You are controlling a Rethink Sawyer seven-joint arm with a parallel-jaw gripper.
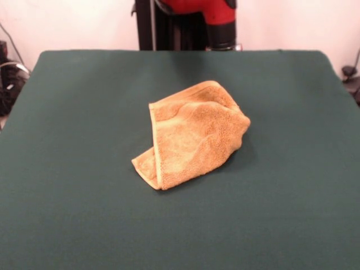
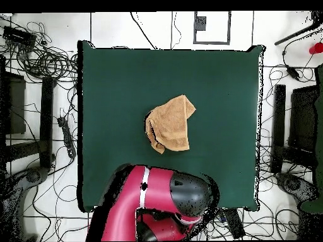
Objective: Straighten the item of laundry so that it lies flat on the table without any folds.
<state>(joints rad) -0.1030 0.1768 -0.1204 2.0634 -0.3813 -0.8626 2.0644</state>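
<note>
The item of laundry (image 1: pixel 191 135) is an orange-tan terry towel lying in a folded, bunched heap near the middle of the table (image 1: pixel 67 225). A hemmed edge runs down its left side in the front view, and one corner is tucked under at the lower left. From overhead the towel (image 2: pixel 170 123) is a rumpled wedge on the dark green table (image 2: pixel 113 75). The red and black arm (image 1: pixel 208 14) is drawn back at the table's far edge, well away from the towel. In the overhead view the arm (image 2: pixel 158 195) sits folded over the base. I see no gripper in either view.
Green cloth surrounds the towel on all sides. Cables (image 2: pixel 44 57) and dark stands (image 2: pixel 47 120) lie on the floor around the table. A red object (image 2: pixel 315 48) sits off the table at one corner.
</note>
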